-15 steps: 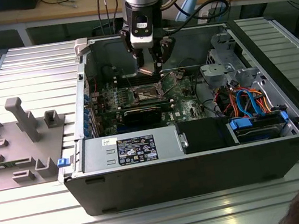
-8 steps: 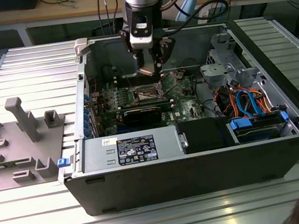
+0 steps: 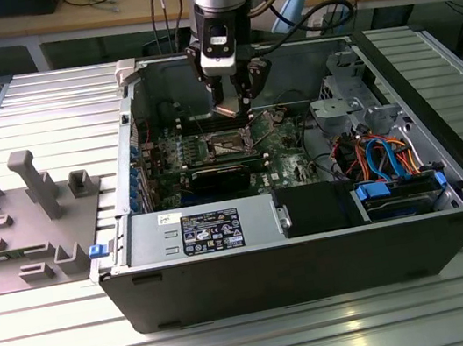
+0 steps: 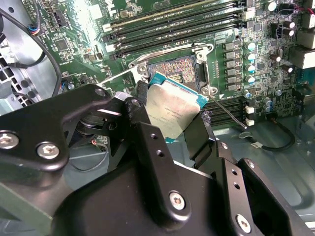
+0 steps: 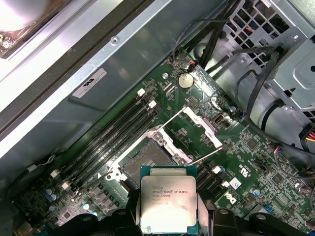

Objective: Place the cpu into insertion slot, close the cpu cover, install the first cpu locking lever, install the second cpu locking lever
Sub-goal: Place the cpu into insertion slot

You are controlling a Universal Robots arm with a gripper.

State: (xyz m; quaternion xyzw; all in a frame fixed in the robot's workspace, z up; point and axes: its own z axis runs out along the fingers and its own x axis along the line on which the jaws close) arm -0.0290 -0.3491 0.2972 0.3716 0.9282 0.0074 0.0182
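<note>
The claw (image 4: 170,117) is clamped on the cpu (image 4: 172,109), one black finger (image 4: 140,105) pressed against each of two opposite edges. The silver top of the chip faces both wrist views, and in the second wrist view it sits tilted.

In the first wrist view the cpu (image 5: 169,202) hangs at the edge of the insertion slot (image 5: 147,164) and is not seated: the slot's dark contact field lies bare inside its silvery frame. The cpu cover (image 5: 205,125) stands flipped open on the slot's far side, with green board showing through its window. A thin lever (image 5: 209,153) sticks out loose beside the slot. On the slot's other side run the long black memory slots (image 5: 113,132).

In the exterior view the claw (image 3: 235,112) reaches down from the arm into an open computer case (image 3: 233,288) and hovers just above the insertion slot (image 3: 227,144) on the green motherboard (image 3: 292,163). Blue and orange cables (image 3: 388,151) run by the drive bays at the exterior view's right. The case lies on a slatted metal surface (image 3: 63,334). A gray fixture (image 3: 25,216) with upright posts stands on it, just outside the case at the exterior view's left.
</note>
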